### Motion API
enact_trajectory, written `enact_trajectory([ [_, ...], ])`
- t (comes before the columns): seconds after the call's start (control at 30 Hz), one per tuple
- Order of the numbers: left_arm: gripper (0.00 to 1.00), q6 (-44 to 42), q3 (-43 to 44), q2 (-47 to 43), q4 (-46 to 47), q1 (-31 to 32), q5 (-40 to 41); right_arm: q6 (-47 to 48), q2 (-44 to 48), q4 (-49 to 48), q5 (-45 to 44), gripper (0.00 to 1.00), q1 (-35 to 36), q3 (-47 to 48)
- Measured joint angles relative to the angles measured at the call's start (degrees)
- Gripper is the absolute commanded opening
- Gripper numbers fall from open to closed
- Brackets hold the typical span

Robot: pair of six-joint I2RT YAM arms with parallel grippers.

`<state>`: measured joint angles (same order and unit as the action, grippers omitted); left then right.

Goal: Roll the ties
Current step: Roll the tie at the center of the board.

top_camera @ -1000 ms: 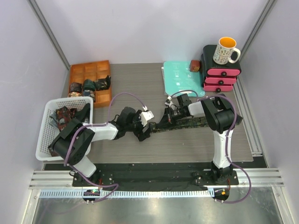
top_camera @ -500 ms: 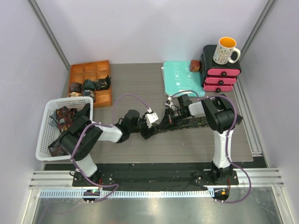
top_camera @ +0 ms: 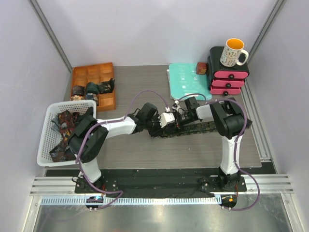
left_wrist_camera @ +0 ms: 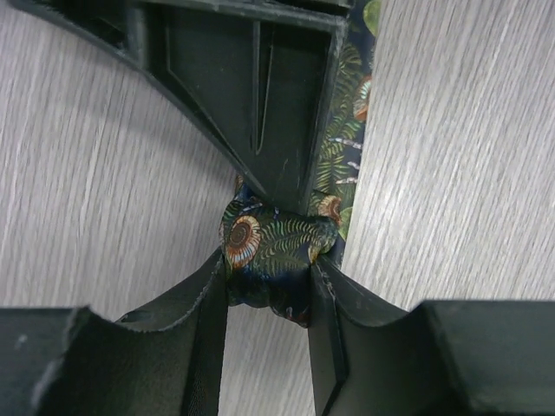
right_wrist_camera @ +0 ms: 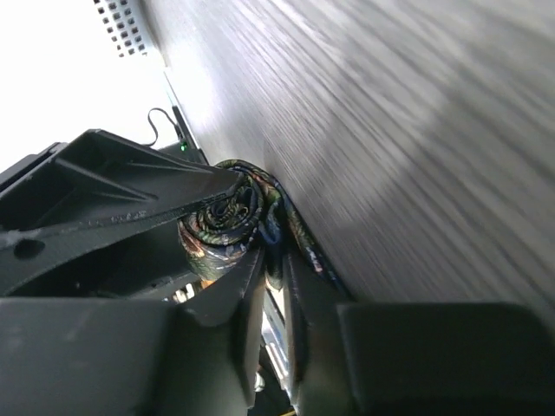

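A dark green-black patterned tie (top_camera: 202, 127) lies as a flat strip across the table's middle, its left end wound into a small roll (left_wrist_camera: 276, 241). My left gripper (left_wrist_camera: 270, 270) is shut on that roll, one finger (left_wrist_camera: 212, 299) pressed against each side. My right gripper (right_wrist_camera: 273, 260) comes in from the opposite side, its finger (left_wrist_camera: 277, 113) lying over the tie. Its jaws stand a narrow slit apart with a fold of the tie between the tips, and the roll (right_wrist_camera: 221, 221) bulges beside its left finger. In the top view the left gripper (top_camera: 171, 123) and right gripper (top_camera: 180, 119) meet tip to tip.
A white basket (top_camera: 46, 145) at the left holds several loose ties. An orange compartment tray (top_camera: 92, 74) behind it holds rolled ties (top_camera: 91, 88). At the back right are a teal folder (top_camera: 186, 81) and pink drawers (top_camera: 228, 79) with a mug (top_camera: 233, 52) on top.
My left arm has reached to the right up to the roll and its jaws have closed on it. The right jaws have parted slightly from fully shut.
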<state>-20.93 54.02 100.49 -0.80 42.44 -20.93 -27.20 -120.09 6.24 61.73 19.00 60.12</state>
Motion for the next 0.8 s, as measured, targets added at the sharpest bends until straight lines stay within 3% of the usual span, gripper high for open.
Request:
enact_trajectory([
  [0.27, 0.29, -3.6, 10.8, 5.8, -12.4, 2.1, 2.1, 0.8, 4.5, 7.3, -3.3, 0.48, -4.8, -0.3],
  [0.53, 0.31, -5.4, 16.9, 9.2, -18.2, 3.5, 5.0, 3.0, 7.7, 10.4, -6.2, 0.5, -6.6, -1.0],
  [0.8, 0.36, -6.8, 19.3, 10.5, -21.1, 4.1, 6.4, -1.6, 7.7, 4.3, -5.5, 0.51, -5.7, -3.6],
])
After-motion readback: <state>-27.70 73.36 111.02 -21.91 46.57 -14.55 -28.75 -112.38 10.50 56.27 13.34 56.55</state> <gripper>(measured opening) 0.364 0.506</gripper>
